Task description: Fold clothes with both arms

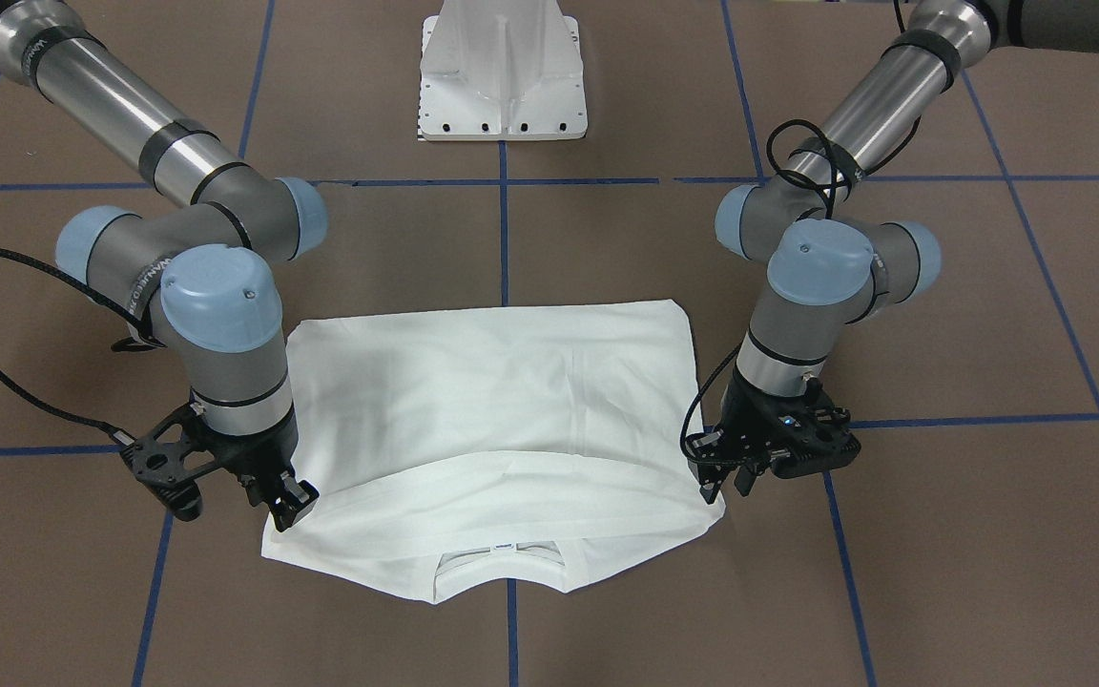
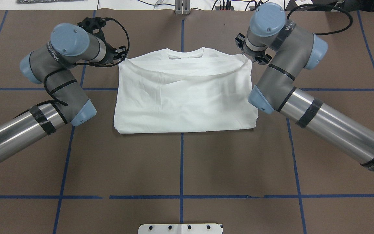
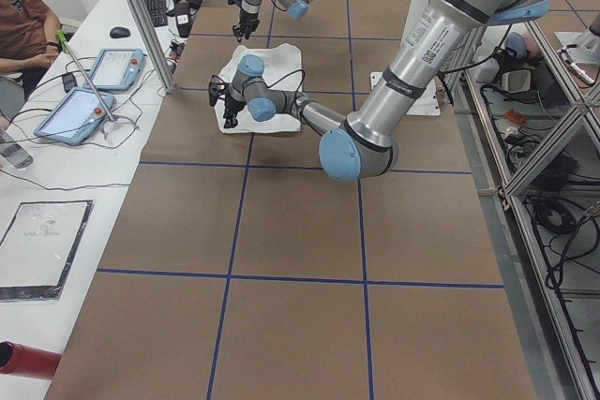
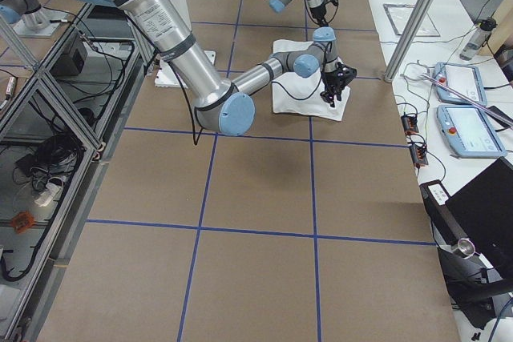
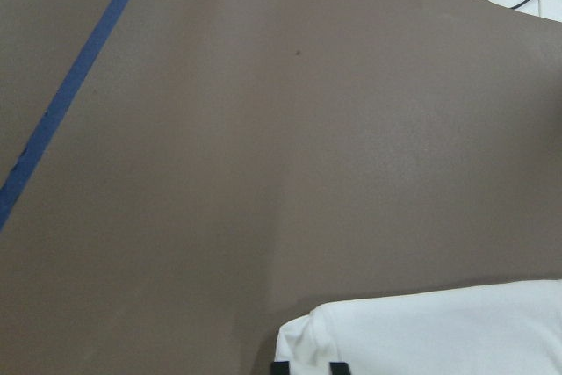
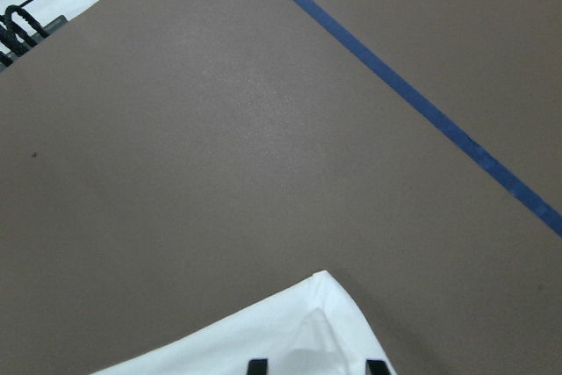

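- The white long-sleeved T-shirt (image 2: pixel 183 97) lies in the middle of the brown paper-covered surface with blue tape lines (image 2: pixel 180 156). It is squared into a broad rectangle. No sleeve hangs out, so the sleeves are judged to be tucked inside.
- An upper layer is laid over from the near side towards the far end. The ribbed round collar (image 1: pixel 502 565) and the small white-blue neck label (image 1: pixel 504 547) lie uncovered there. The layer's free edge stops just short of the collar, reaching furthest at its two corners and bowing back in the middle.
- The left claw (image 1: pixel 721 477) sits at the far-left corner of that layer. In its wrist view the fingertips (image 5: pixel 279 366) stand a little apart with the cloth corner between them. This is read as open rather than clamping.
- The right claw (image 1: pixel 290 501) sits at the far-right corner. Its fingertips (image 6: pixel 256 364) stand wider apart over the corner, so it too is open.
- The silver-grey tubular left arm (image 2: pixel 11 136) and its twin, the right arm (image 2: pixel 330 123), flank the shirt, one on each side.
- The task is judged to be late. The sleeves are in and the lengthwise fold is set down.
- Both claws have yet to draw clear and the bowed edge could be flattened. A further fold from side to side may follow, but the views do not settle whether it is needed.
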Motion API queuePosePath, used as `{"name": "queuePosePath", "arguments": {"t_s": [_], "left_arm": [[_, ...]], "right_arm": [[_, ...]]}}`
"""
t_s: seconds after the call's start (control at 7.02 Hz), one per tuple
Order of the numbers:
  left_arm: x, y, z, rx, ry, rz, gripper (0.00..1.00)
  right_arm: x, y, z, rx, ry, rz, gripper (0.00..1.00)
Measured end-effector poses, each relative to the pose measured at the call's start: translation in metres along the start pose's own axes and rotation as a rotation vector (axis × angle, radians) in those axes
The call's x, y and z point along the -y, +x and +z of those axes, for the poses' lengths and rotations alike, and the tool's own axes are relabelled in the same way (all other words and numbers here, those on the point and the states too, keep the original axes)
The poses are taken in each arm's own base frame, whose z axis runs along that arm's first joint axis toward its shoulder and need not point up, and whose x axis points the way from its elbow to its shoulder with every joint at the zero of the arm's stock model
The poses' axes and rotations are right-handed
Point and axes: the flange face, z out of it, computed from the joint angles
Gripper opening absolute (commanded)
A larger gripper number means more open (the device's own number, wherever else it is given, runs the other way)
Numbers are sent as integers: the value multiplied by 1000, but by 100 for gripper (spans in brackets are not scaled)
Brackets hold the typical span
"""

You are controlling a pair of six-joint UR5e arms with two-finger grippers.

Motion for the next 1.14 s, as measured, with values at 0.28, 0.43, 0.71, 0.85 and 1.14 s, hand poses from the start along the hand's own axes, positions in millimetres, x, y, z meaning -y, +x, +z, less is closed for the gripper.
{"name": "queuePosePath", "arguments": {"t_s": [0.28,0.43,0.71,0.85,1.14], "left_arm": [[13,-3,-18,-26,23,22,52],[16,-4,-26,-35,31,27,52],[17,-9,-31,-39,38,30,52],[16,-13,-32,-37,41,31,52],[15,-20,-33,-32,47,33,52]], "right_arm": [[-11,59,-43,78,-70,1,100],[-29,91,-50,81,-100,19,100],[-70,126,-41,41,-149,79,99],[-84,131,-35,25,-162,88,98],[-105,130,-25,7,-177,75,73]]}}
